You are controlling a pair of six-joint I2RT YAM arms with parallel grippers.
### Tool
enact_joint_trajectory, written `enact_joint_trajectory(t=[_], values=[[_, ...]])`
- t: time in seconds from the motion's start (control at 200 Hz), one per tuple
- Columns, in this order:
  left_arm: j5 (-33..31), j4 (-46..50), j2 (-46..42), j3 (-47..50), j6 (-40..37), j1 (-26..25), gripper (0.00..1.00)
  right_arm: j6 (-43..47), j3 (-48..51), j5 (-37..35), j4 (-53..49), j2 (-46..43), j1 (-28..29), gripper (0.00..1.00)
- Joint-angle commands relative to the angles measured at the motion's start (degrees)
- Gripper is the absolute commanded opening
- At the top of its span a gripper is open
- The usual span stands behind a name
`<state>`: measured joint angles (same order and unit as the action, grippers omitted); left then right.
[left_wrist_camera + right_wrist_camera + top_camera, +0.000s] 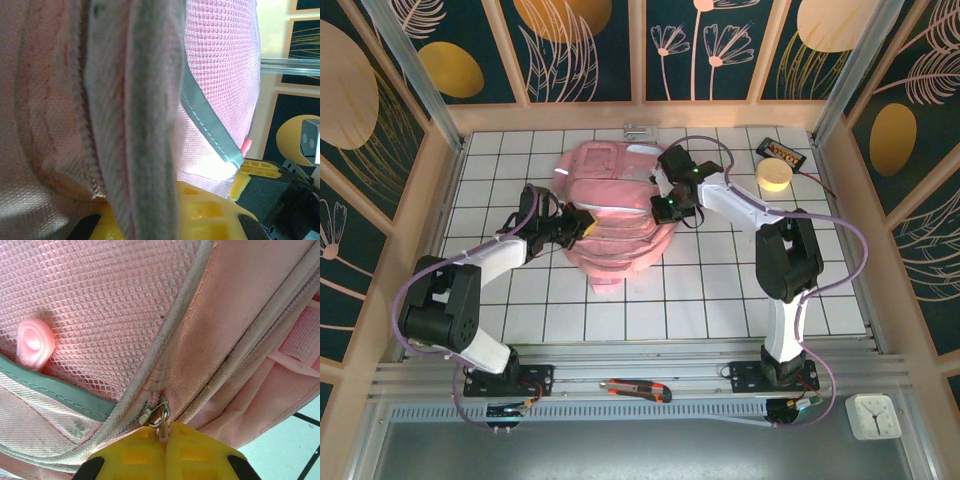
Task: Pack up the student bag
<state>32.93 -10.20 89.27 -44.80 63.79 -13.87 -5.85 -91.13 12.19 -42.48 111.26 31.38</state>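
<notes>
Yellow pads (135,457) of the right end effector (165,437) sit closest to the right wrist camera. They are pressed together on the metal zipper pull (160,417) of the student bag (615,215), where a piped seam runs up past pink mesh and a grey reflective strip (55,390). From the left wrist, the left end effector (150,227) is closed on a hanging fold of the bag's fabric, and its pads (205,215) show on both sides of the fold.

From above, the bag lies in the middle-rear part of the white tiled surface (720,300). Its top edge stops just short of the back wall and its lower corner points toward the arms. The left end effector meets the bag's left edge, the right one its upper right side.

Bare tiles run along the near edge in front of the bag, and down the left side. On the right, a yellow roll (775,176) and a black device (782,153) sit in the rear corner, well apart from the bag. Wooden walls close in the left, right and rear edges. A utility knife (635,390) lies on the rail between the arm bases.
</notes>
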Motion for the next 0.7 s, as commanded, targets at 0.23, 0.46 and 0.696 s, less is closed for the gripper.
enact_joint_trajectory(t=[0.23,0.46,0.696], values=[[-1.80,2.12,-1.13,0.06,-0.81,2.28,0.11,-0.26,-1.86,-6.36,-0.41,-0.63,-3.84,0.25],[-1.34,1.76,-2.18,-0.47,-0.16,2.31,0.71,-1.13,-1.02,-5.01,-1.08,-5.03,-3.96,0.68],[-1.65,4.80,-6.87,-1.48,-2.79,2.31,0.99,-3.85,-2.84,-3.22,-1.55,-8.39,-4.52,0.69]])
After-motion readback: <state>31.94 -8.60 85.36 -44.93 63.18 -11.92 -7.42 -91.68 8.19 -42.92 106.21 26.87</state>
